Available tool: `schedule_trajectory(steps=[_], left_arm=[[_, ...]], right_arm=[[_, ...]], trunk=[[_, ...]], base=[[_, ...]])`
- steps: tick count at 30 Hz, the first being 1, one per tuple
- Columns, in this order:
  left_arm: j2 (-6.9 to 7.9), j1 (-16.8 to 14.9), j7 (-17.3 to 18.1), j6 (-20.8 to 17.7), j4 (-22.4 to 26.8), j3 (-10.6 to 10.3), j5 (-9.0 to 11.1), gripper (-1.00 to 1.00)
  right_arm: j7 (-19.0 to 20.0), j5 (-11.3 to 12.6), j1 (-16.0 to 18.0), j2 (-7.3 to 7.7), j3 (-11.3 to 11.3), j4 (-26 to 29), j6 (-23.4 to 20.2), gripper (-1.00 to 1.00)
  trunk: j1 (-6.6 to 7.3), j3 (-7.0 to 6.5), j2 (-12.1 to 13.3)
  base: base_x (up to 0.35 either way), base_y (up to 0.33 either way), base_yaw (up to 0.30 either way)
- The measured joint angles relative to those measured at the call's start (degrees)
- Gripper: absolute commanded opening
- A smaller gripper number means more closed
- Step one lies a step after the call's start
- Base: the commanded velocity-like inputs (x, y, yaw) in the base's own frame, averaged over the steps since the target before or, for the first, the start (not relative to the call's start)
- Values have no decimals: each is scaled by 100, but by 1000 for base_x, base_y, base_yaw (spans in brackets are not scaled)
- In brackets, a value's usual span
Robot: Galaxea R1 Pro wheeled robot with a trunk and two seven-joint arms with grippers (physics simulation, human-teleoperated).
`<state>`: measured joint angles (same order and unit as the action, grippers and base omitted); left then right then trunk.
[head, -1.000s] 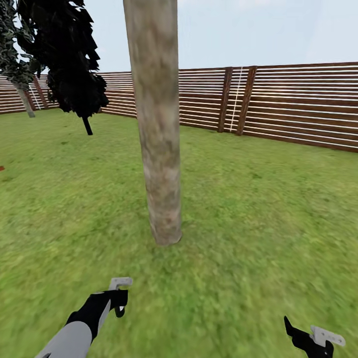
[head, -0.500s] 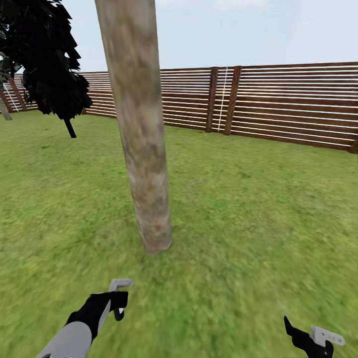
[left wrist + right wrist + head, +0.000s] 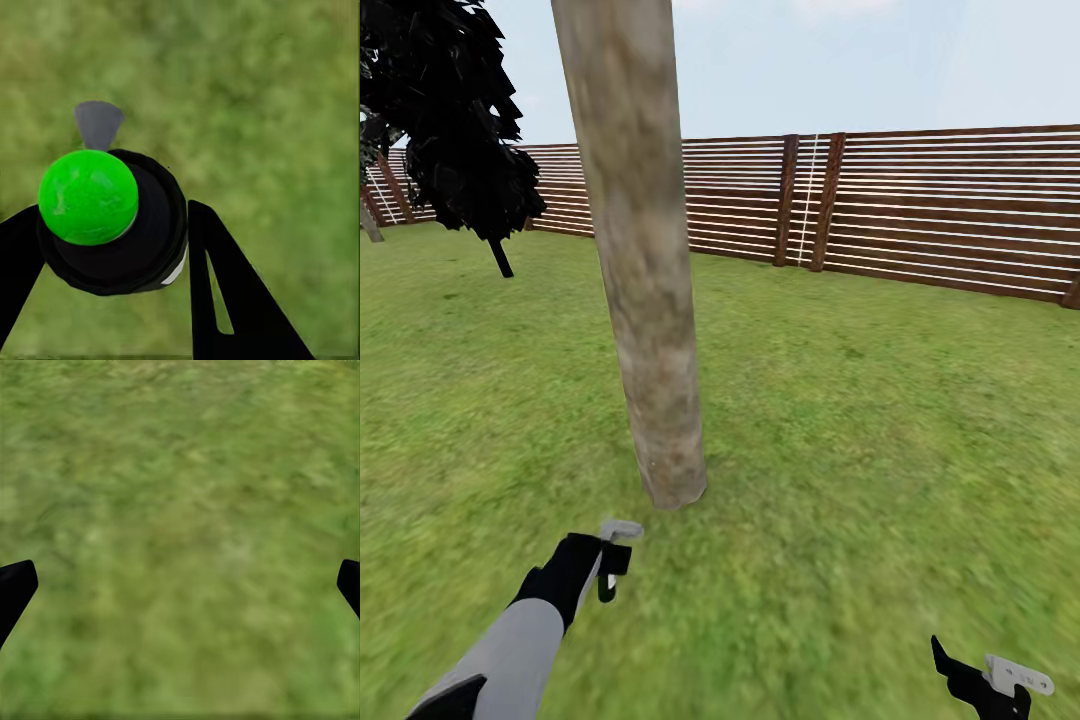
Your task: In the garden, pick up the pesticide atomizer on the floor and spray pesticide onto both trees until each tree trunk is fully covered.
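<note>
1. Facing the tree trunk, a pale upright column rising from the grass, dead ahead and near the left arm.
2. Holding the pesticide atomizer, left gripper clamped around it; green cap end-on in the wrist view, so probably pointing downward, not at the bark.
3. Hanging low and well apart, right gripper spread wide, empty.

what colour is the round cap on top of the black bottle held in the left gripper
Bright green, clearest in the left wrist view.
</note>
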<state>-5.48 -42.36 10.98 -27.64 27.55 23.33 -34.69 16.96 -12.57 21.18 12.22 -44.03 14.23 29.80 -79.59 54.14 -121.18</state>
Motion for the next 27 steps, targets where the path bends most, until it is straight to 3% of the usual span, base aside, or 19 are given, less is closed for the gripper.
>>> schedule_trajectory(steps=[2,3,4,6,8,9,10,11,22,25,27], left_arm=[[51,0,34,-298,24,17,39,-100],[144,0,185,-382,40,30,179,-100],[305,4,505,-430,72,31,457,-100],[479,9,825,-474,92,-8,738,-100],[499,5,966,-535,99,-39,867,-100],[475,-13,988,-703,103,-98,867,-100],[439,-190,1000,-1054,104,-393,899,-100],[431,-249,991,-1120,87,-492,866,-100],[446,-248,974,-1164,85,-569,817,-100],[476,-239,698,-1158,24,-584,521,-100],[515,-226,537,-1162,10,-573,473,-100]], right_arm=[[0,0,0,0,0,-1,0,100],[0,0,0,0,0,0,0,100],[0,0,0,0,0,1,0,100],[0,0,0,0,0,1,0,100],[0,0,0,0,0,1,0,100],[0,0,0,0,0,1,0,100],[0,0,0,0,0,1,0,100],[0,0,0,0,0,1,0,100],[0,2,0,0,0,1,0,100],[0,6,0,0,0,1,0,100],[0,7,0,0,0,1,0,100]], trunk=[[0,0,0],[0,0,0],[0,0,0],[0,0,0],[0,0,0],[0,0,0],[0,-1,0],[0,0,0],[0,0,0],[0,0,0],[0,0,0]], base=[[0,0,0],[0,0,0],[0,0,0],[0,0,0],[0,0,0],[0,0,0],[0,0,-80],[0,0,-177],[0,0,-287],[0,0,-134],[0,0,-21]])
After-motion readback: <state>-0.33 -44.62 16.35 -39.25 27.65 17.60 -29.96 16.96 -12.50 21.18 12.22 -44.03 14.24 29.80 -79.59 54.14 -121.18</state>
